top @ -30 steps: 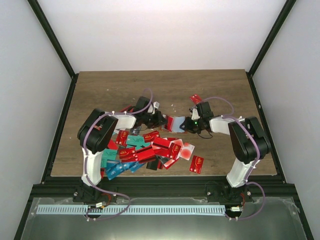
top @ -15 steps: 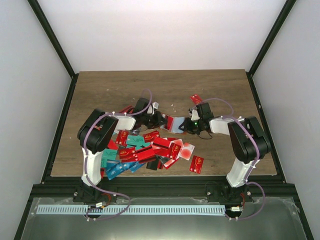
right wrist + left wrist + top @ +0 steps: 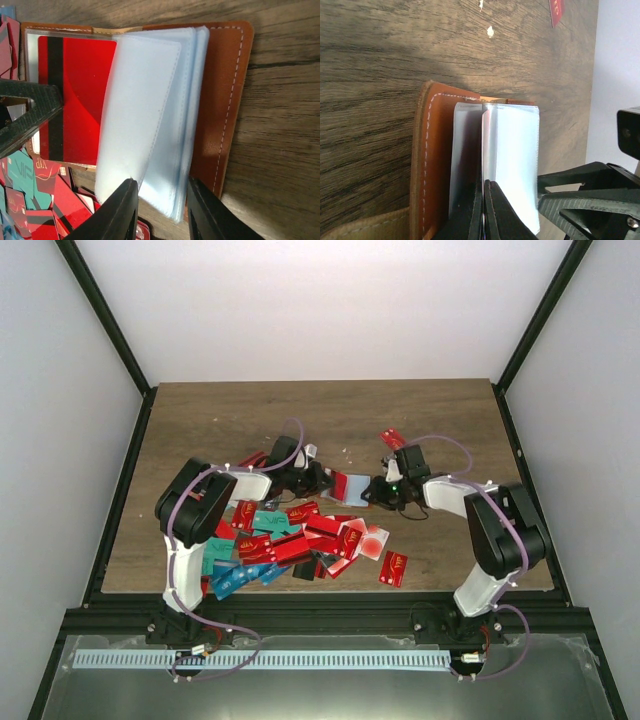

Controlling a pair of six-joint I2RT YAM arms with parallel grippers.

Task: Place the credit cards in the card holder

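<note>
- Loads of credit cards [image 3: 290,540] are lying in a heap on the worktop [image 3: 200,420] near the left arm, all waiting their turn.
- Left fingers [image 3: 483,210] are clamping fully shut on one clear sleeve of the card holder [image 3: 426,150], which is lying open mid-worktop between the two arms.
- One red card [image 3: 75,95] is already sitting in the exposed sleeve.
- Right fingers [image 3: 378,490] are standing partly open around the loose pale sleeves, not visibly pinching them.
- My tip: be fanning out just one empty sleeve while the left is pinning the rest, so the next card is sliding in square instead of snagging.
</note>
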